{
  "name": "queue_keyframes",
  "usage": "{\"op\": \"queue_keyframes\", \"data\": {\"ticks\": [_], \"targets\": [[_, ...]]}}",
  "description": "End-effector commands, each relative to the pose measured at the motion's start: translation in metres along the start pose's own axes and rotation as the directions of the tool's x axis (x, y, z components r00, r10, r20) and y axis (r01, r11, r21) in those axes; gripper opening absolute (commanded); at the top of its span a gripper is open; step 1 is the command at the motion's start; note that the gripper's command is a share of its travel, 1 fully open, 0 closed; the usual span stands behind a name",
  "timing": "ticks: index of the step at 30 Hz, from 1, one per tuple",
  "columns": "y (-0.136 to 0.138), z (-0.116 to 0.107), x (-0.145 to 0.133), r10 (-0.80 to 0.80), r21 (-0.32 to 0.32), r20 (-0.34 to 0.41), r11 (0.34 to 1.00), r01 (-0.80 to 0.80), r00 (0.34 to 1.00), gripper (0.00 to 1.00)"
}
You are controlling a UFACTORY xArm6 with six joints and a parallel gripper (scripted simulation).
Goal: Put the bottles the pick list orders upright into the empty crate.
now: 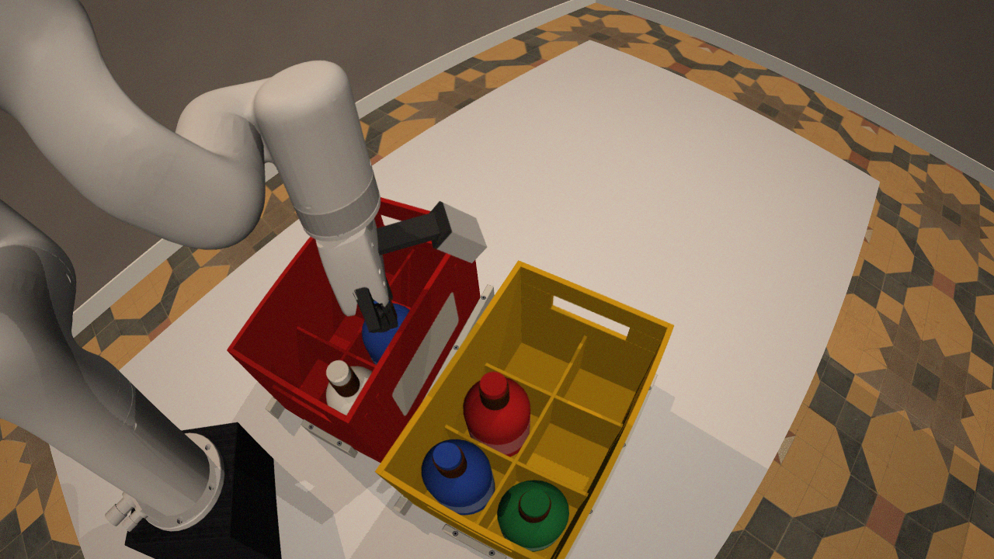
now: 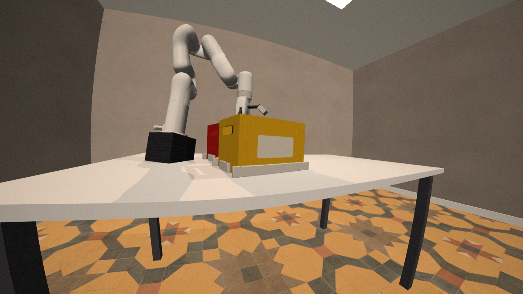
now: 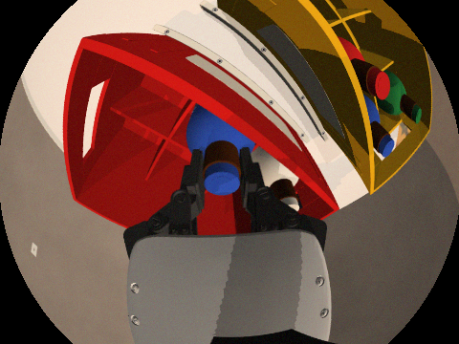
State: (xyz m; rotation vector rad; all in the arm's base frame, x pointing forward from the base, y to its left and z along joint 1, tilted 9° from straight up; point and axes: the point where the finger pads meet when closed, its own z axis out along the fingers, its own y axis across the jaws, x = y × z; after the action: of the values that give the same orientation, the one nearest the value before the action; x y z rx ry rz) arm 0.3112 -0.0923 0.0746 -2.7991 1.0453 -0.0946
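Observation:
My gripper [image 3: 221, 161] [image 1: 380, 316] is shut on the neck of a blue bottle [image 3: 210, 129] [image 1: 378, 340] and holds it upright in the red crate [image 1: 271, 306] [image 3: 76, 119] [image 2: 212, 142], in a compartment along its wall nearest the yellow crate. Whether its base touches the floor is hidden. A white bottle [image 1: 338, 397] [image 3: 286, 191] stands in the compartment beside it. In the yellow crate [image 1: 594, 306] [image 2: 270, 125] [image 3: 368, 162] stand a red bottle [image 1: 497, 413] [image 3: 382, 85], another blue bottle [image 1: 455, 479] [image 3: 386, 145] and a green bottle [image 1: 533, 518] [image 3: 393, 93]. The pick list is not seen.
Low pale rails [image 1: 455, 347] [image 2: 270, 170] [image 3: 220, 61] run along the crates' bases on the table [image 1: 625, 173] [image 2: 91, 182]. The yellow crate stands close beside the red one. The robot's black base block [image 1: 236, 486] [image 2: 170, 148] is near the crates.

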Motion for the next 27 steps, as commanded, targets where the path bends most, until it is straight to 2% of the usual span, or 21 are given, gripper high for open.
{"op": "queue_keyframes", "data": {"ticks": [1, 17, 18, 27], "targets": [[-0.0006, 0.0010, 0.0014, 0.000, 0.001, -0.004, 1.000, 0.000, 1.000, 0.00], [-0.0006, 0.0030, 0.0014, 0.000, 0.001, -0.004, 1.000, 0.000, 1.000, 0.00], [-0.0006, 0.0064, 0.0014, 0.000, 0.001, -0.004, 1.000, 0.000, 1.000, 0.65], [-0.0006, 0.0064, 0.0014, 0.000, 0.001, -0.004, 1.000, 0.000, 1.000, 0.65]]}}
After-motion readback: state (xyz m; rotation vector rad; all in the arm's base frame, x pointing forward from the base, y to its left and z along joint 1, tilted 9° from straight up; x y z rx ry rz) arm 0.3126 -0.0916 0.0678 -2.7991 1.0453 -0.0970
